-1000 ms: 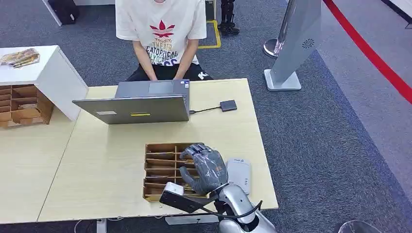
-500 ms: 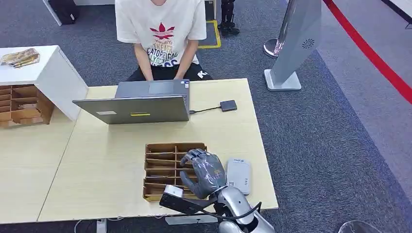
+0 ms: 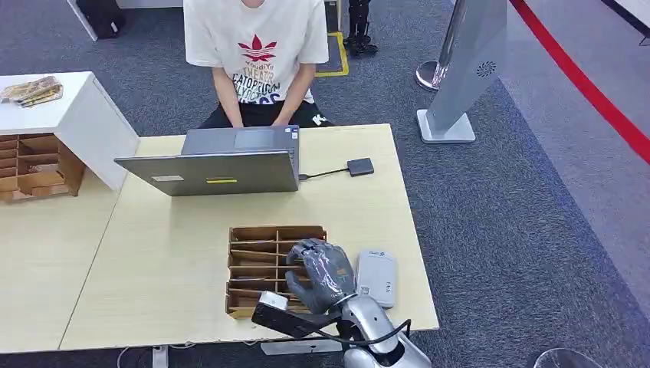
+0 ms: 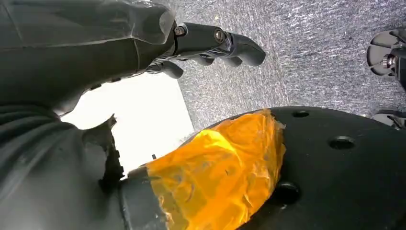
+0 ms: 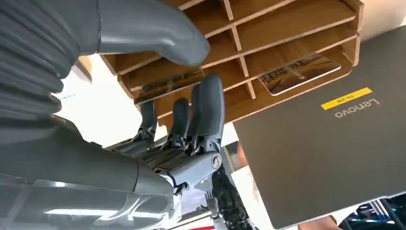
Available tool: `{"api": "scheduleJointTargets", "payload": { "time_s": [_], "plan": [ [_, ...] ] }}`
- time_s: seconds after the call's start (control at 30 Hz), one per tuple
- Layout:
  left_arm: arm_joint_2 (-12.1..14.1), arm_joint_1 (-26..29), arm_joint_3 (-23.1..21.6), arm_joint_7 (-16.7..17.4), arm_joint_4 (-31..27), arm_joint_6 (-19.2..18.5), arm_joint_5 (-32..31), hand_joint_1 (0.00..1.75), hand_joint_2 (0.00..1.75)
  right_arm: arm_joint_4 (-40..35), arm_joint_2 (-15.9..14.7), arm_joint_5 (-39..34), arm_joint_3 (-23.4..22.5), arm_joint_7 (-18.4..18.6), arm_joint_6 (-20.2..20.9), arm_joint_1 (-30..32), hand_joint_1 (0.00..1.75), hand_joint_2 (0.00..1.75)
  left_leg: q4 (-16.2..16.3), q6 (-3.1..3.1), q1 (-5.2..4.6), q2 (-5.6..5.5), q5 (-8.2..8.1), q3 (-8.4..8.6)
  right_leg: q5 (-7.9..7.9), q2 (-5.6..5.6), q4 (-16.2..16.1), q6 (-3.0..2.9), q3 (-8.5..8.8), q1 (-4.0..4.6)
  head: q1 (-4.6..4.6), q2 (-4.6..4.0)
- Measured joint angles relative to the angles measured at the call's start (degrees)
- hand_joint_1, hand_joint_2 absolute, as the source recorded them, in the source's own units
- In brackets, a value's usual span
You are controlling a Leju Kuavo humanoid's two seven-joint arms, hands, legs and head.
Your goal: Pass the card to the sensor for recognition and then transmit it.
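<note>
My right hand hovers over the wooden card rack on the table, thumb and fingers spread around a card in one slot, apparently to pinch it; I cannot tell whether they grip it yet. Another card lies in a farther slot. The white sensor sits just beside the rack, handy for scanning. Beyond are a laptop and a seated person. My left hand hangs over carpet, fingers open, holding nothing.
</note>
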Motion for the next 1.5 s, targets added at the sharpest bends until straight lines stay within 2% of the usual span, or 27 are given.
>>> {"api": "scheduleJointTargets", "payload": {
  "time_s": [0.37,0.7,0.97,1.17,1.27,1.43,1.5],
  "plan": [
    [0.0,-0.1,-0.6,0.1,0.0,0.0,0.2,0.00,0.00,1.5,0.4,-0.1,-0.1,0.2,-0.4,-0.8,1.03,1.75,0.0,0.00,0.00,0.00,0.00,0.00,0.00,0.00,0.0,0.00,0.00,0.00,0.00,0.00],
    [0.0,-0.1,-1.2,0.1,0.0,0.0,0.3,0.00,0.00,2.9,0.4,-0.3,-0.6,0.2,-0.5,-1.9,1.17,1.75,0.0,0.00,0.00,0.00,0.00,0.00,0.00,0.00,0.0,0.00,0.00,0.00,0.00,0.00],
    [0.0,-0.1,-1.3,0.1,0.0,0.0,0.4,0.00,0.00,3.1,0.4,-0.2,-0.8,0.2,-0.5,-1.9,1.15,1.75,0.0,0.00,0.00,0.00,0.00,0.00,0.00,0.00,0.0,0.00,0.00,0.00,0.00,0.00],
    [0.0,-0.1,-1.3,0.1,0.0,0.0,0.5,0.00,0.00,3.3,0.4,-0.2,-1.0,0.2,-0.4,-2.1,1.03,1.75,0.0,0.00,0.00,0.00,0.00,0.00,0.00,0.00,0.0,0.00,0.00,0.00,0.00,0.00],
    [0.0,-0.1,-1.3,0.1,0.0,0.0,0.8,0.00,0.00,3.6,0.4,0.0,-1.3,0.2,-0.3,-2.2,0.84,1.75,0.0,0.00,0.00,0.00,0.00,0.01,0.00,0.00,0.0,0.00,0.00,0.00,0.00,0.00],
    [0.0,-0.1,-1.3,0.1,0.0,0.0,1.0,0.00,0.00,4.3,0.4,0.3,-1.7,0.2,-0.2,-2.2,0.77,1.75,0.0,0.00,0.00,0.00,0.00,0.01,0.00,0.00,0.0,0.00,0.00,0.00,0.00,0.00],
    [0.0,-0.1,-1.3,0.1,0.0,0.0,1.2,0.00,0.00,4.6,0.4,0.4,-1.7,0.2,-0.1,-2.2,0.80,1.75,0.0,0.00,0.00,0.00,0.00,0.01,0.00,0.00,0.0,0.00,0.00,0.00,0.00,0.00]
  ]
}}
